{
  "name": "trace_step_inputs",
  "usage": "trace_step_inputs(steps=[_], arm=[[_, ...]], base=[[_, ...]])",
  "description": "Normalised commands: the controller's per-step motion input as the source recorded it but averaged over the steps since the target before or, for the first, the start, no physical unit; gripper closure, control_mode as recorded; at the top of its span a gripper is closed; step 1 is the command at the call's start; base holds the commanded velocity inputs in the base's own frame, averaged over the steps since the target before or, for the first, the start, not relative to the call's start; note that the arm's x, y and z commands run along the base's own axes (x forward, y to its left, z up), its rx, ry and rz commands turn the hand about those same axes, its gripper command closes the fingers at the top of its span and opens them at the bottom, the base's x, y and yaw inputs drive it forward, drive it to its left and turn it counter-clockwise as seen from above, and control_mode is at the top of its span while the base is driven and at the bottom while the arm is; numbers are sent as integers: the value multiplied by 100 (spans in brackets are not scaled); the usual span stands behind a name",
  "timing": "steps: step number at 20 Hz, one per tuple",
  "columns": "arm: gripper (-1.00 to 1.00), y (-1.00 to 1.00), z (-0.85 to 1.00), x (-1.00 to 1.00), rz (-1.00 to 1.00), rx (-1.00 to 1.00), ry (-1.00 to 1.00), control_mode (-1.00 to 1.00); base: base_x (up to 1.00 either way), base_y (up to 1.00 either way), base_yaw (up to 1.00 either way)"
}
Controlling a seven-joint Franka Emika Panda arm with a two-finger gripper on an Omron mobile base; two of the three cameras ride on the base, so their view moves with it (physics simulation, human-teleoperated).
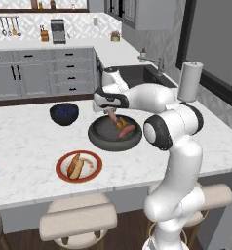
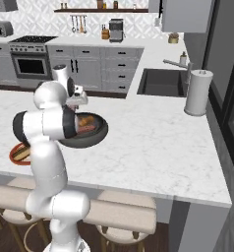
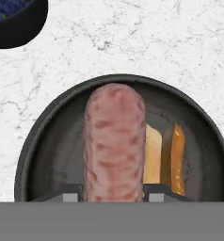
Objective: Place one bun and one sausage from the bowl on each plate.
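On the marble counter [image 1: 30,146], left base view: dark grey bowl [image 1: 99,136] holding one sausage [image 1: 128,131] and a bun [image 1: 119,123]; gripper [image 1: 109,113] above it, clamped on a pink sausage [image 1: 111,116]. Red-rimmed plate [image 1: 91,174] nearer the edge, bearing a bun. Dark blue bowl [image 1: 64,114] to the left.

Right base view: sink [image 2: 160,82], paper towel roll [image 2: 197,92], grey cabinets [image 2: 97,66].

Hand view: mottled pink sausage upright between the fingertips [image 3: 70,195], the bun beside it.

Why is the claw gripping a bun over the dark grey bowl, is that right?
Not quite: the claw is shut on a sausage, not a bun. The hand view shows the pink sausage between its tips, above the dark grey bowl, with the bun lying beside it.
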Motion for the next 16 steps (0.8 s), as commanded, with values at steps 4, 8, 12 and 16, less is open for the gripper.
trace_step_inputs(steps=[4,8,12,16], arm=[[100,5,54,-100,-14,7,0,-100],[100,13,33,-100,-19,5,2,-100],[100,41,25,-100,-23,1,12,-100],[100,57,6,-100,-31,0,23,-100]], base=[[0,0,0],[0,0,0],[0,0,0],[0,0,0]])
